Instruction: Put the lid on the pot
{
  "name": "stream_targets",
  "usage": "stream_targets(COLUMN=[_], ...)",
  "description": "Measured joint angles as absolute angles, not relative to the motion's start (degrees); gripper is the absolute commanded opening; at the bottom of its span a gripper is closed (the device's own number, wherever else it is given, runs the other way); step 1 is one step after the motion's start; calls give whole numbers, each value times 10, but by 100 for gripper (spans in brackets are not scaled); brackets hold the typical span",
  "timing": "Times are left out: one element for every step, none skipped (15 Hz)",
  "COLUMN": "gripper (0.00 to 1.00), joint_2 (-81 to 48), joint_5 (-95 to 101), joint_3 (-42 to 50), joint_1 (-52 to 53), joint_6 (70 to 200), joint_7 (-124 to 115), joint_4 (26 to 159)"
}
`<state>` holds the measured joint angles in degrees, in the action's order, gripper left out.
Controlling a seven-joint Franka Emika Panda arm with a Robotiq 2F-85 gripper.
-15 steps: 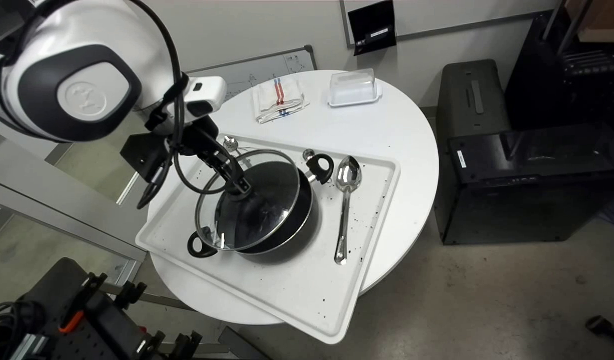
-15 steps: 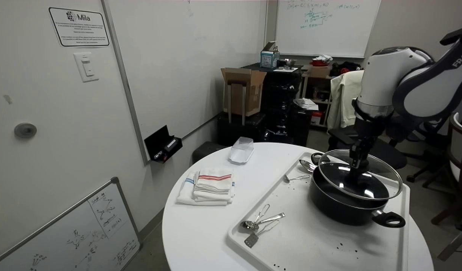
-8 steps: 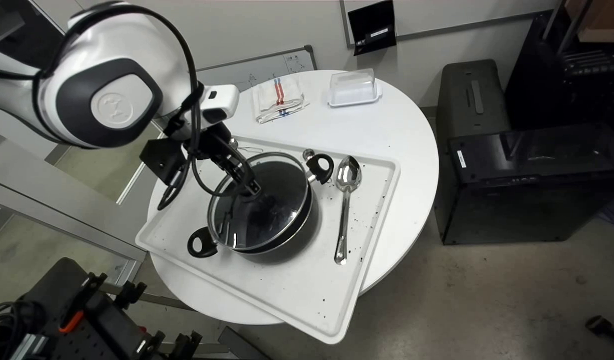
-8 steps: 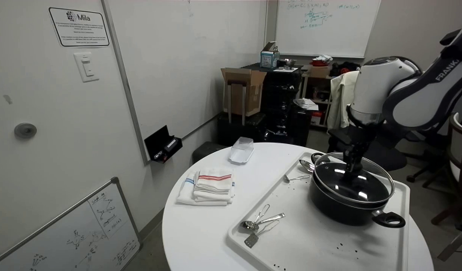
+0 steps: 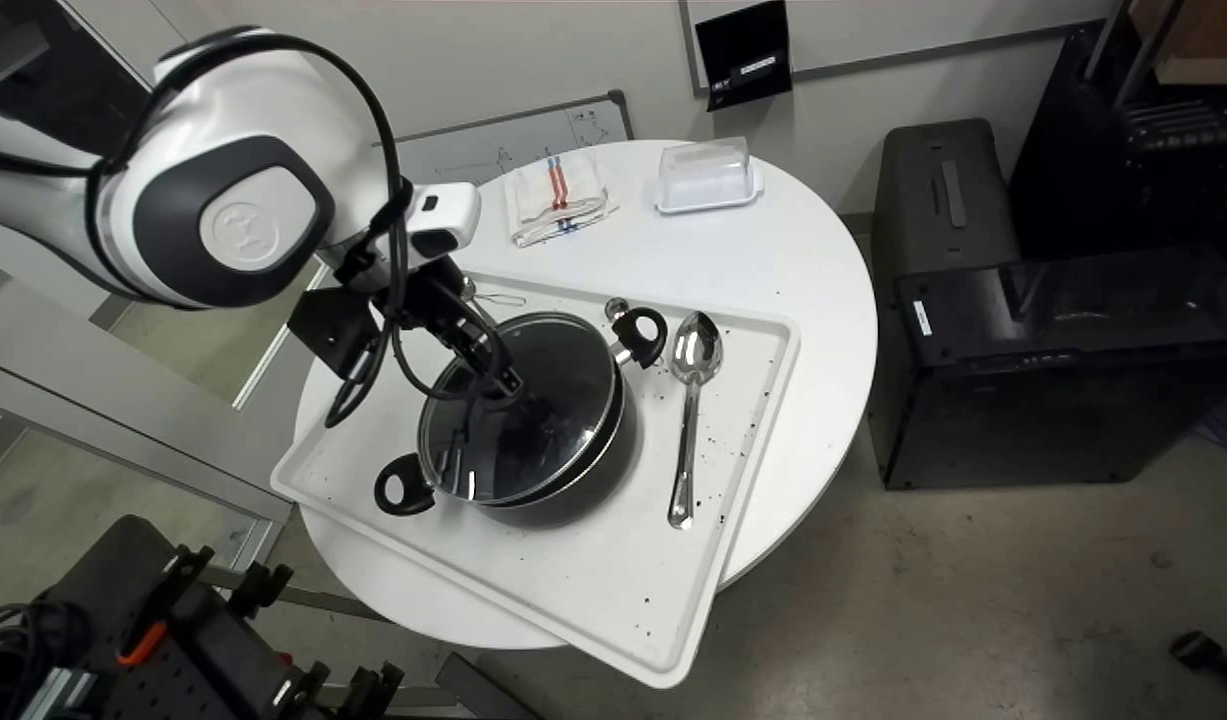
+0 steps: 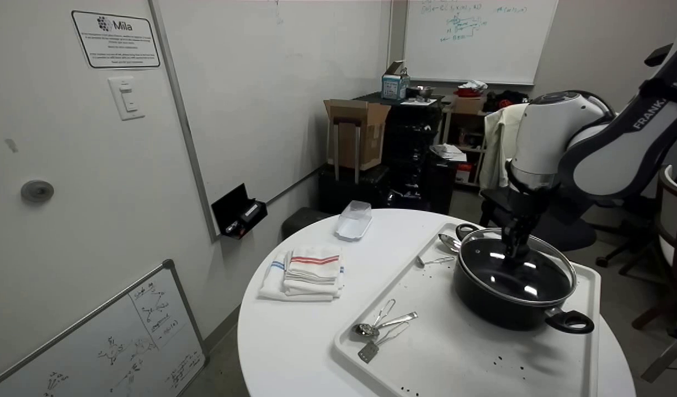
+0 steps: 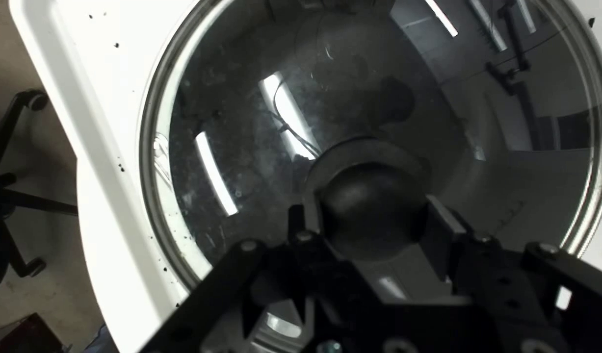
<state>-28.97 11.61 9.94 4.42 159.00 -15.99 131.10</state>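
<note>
A round white desk is carrying a white tray, where a black pot is standing. The glass lid is covering the pot's mouth, though the views are leaving unclear whether it is sitting flush. A long silver spoon is lying beside the pot. The end effector is gripping the lid's dark knob from both sides.
</note>
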Motion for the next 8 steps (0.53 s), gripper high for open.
stream_targets(gripper=[25, 25, 25, 25, 25, 25, 25, 25], joint_2=[-291, -292, -293, -294, -295, -296, -298, -299], joint_5=[116, 116, 116, 116, 116, 116, 115, 115], joint_3=[100, 101, 101, 102, 103, 103, 104, 105], joint_1=[45, 46, 46, 46, 46, 46, 46, 46], joint_6=[1591, 1592, 1594, 1596, 1597, 1598, 1600, 1602], joint_7=[-160, -160, -160, -160, -160, -160, -160, -160], joint_4=[1311, 1311, 1311, 1311, 1311, 1311, 1311, 1311])
